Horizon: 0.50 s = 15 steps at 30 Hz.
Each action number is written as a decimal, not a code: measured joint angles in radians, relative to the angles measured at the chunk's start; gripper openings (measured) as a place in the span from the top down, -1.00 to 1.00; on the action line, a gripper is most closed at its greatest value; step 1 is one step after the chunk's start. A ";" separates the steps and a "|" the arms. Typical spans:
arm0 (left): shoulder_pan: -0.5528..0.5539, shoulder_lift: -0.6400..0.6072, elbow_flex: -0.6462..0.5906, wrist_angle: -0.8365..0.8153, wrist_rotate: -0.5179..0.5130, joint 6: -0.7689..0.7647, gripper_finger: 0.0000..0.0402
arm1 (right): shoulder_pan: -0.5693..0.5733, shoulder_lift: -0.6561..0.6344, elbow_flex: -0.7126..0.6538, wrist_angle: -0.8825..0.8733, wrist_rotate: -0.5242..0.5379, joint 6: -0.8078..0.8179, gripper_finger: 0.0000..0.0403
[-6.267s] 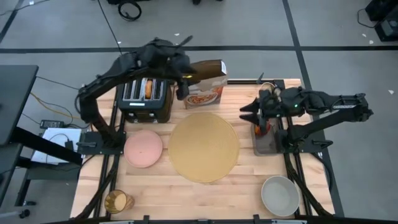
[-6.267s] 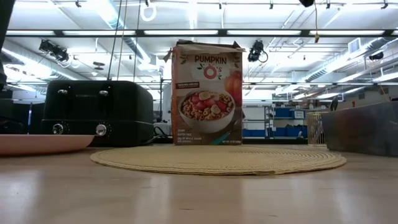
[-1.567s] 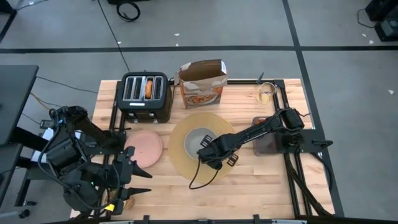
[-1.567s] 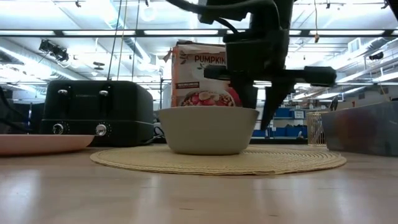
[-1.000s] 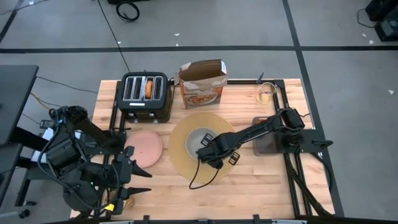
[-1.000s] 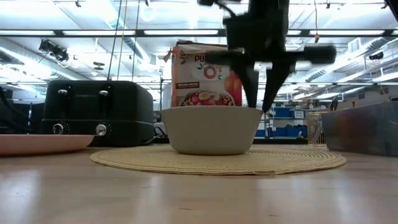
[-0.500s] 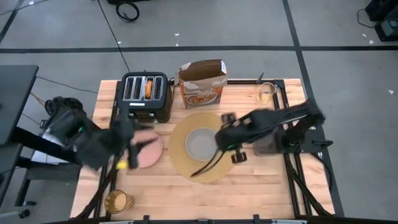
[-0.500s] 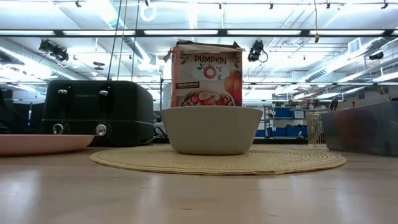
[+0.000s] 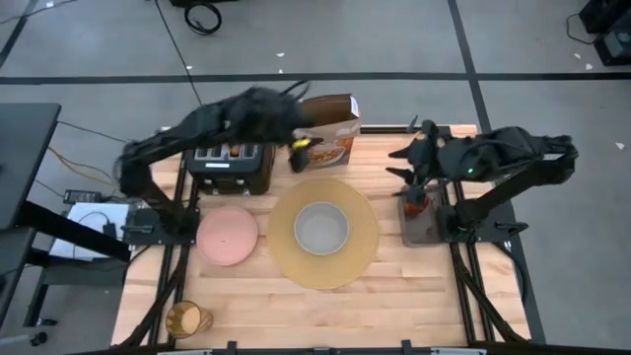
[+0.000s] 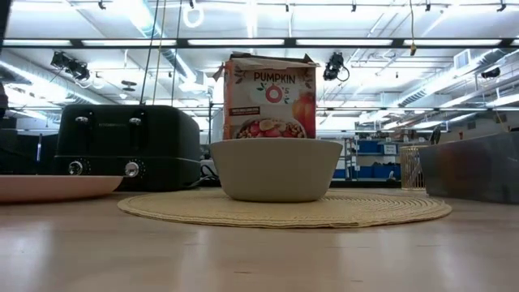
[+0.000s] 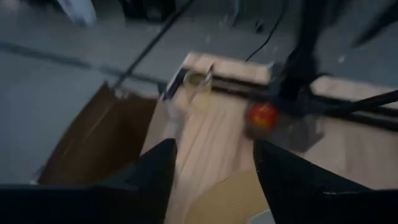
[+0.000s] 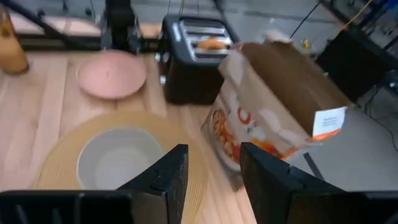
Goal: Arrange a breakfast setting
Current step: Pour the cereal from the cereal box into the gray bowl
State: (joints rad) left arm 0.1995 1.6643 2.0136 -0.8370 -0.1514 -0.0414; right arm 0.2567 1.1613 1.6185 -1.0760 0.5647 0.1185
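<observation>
The grey bowl (image 9: 322, 228) stands on the round tan placemat (image 9: 355, 256) at the table's middle; both also show in the low view, the bowl (image 10: 276, 170) on the mat (image 10: 284, 209). The pink plate (image 9: 229, 236) lies left of the mat. The amber glass (image 9: 185, 319) stands at the near left corner. The red apple (image 9: 415, 203) sits on a grey tray. The toasted bread (image 12: 212, 43) stands in the toaster. My left gripper (image 9: 299, 150) is open, in the air by the cereal box. My right gripper (image 9: 398, 166) is open, above the apple. The spoon is out of view.
The black toaster (image 9: 229, 163) and an open cereal box (image 9: 325, 128) stand along the far edge. A small clear cup (image 11: 196, 81) stands at the far right corner. The grey tray (image 9: 422, 225) lies at the right edge. Bare wood shows along the near edge.
My right gripper has left the bowl on the placemat, risen, and swung toward the table's far right, above the apple. My left arm has swung from the near left corner up and over the toaster toward the cereal box. The bowl has moved from the near right corner onto the placemat.
</observation>
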 joint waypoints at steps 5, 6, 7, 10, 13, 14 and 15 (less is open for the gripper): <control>0.104 0.119 0.000 0.007 0.032 0.059 -0.31 | -0.033 -0.093 -0.135 0.183 -0.066 -0.052 0.24; 0.119 0.139 0.000 0.007 0.034 0.070 -0.32 | -0.038 -0.107 -0.159 0.210 -0.078 -0.057 0.24; 0.133 0.157 0.000 0.007 0.034 0.078 -0.32 | -0.043 -0.119 -0.179 0.234 -0.089 -0.058 0.24; 0.173 0.201 0.000 0.004 0.040 0.080 -0.30 | -0.051 -0.144 -0.229 0.281 -0.113 -0.058 0.24; 0.208 0.230 0.000 0.003 0.090 0.080 -0.26 | -0.056 -0.153 -0.263 0.304 -0.118 -0.058 0.24; 0.218 0.239 0.000 0.000 0.111 0.081 -0.25 | -0.059 -0.153 -0.274 0.309 -0.118 -0.058 0.24; 0.227 0.248 0.000 -0.006 0.127 0.082 -0.24 | -0.062 -0.152 -0.282 0.319 -0.119 -0.058 0.24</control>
State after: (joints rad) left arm 0.4261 1.9127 2.0136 -0.8435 -0.0245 0.0406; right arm 0.1950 1.0091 1.3363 -0.7573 0.4455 0.0601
